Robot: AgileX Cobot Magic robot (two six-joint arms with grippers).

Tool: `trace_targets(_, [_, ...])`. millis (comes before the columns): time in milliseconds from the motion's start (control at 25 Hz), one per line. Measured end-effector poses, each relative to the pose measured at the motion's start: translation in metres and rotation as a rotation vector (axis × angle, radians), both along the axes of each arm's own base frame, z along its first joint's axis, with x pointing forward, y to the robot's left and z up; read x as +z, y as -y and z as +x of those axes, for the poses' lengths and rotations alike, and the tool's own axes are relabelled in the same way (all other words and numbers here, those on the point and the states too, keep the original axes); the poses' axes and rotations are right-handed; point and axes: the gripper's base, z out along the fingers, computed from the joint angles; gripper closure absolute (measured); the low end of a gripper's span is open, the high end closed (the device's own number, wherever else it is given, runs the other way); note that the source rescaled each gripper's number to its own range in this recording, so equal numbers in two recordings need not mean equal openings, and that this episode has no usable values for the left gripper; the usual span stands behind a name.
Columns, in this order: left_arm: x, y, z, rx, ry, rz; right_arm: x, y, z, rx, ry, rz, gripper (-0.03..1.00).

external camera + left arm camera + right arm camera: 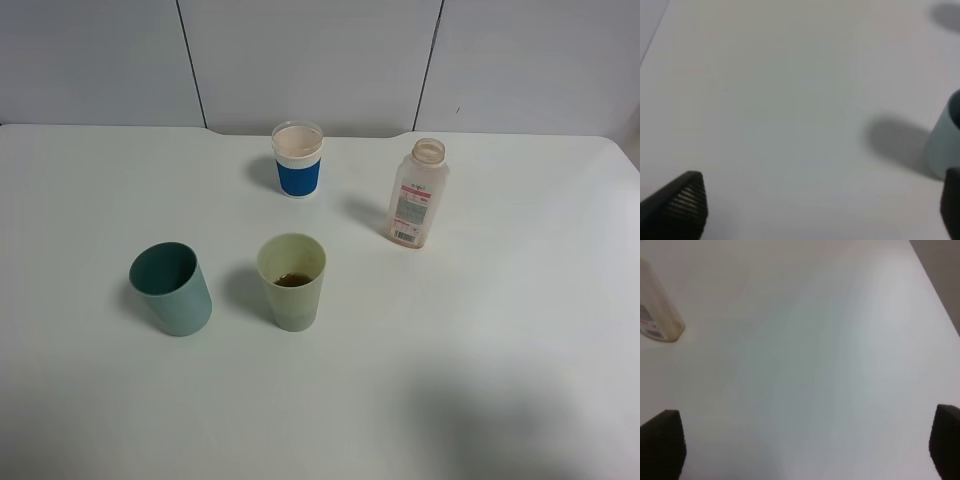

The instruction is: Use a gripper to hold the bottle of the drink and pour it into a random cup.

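High camera looks down across tabletop [520, 330] toward back wall. Wrist cameras sit well above tabletop; left shares teal cup [946, 145], right shares bottle [655, 310].

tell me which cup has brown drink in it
The pale yellow-green cup, front middle: brown liquid shows at its bottom. The teal cup looks empty, and the blue-banded cup shows none.

Teal tumbler [172, 289] stands upright on the white table [480, 350], near left. White cup with a blue band [298, 160] is further back, near the middle. Grey panelled wall [320, 60] runs behind.
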Motion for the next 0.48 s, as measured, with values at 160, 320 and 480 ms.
trace_targets(160, [0.0,0.0,0.0,0.0,0.0,0.0,-0.002,0.0,0.001,0.009,-0.012,-0.02,-0.01])
trace_targets(320, [0.0,0.0,0.0,0.0,0.0,0.0,-0.016,0.001,0.007,0.022,-0.072,-0.048,-0.01])
trace_targets(480, [0.0,0.0,0.0,0.0,0.0,0.0,-0.016,0.001,0.007,0.022,-0.073,-0.048,-0.01])
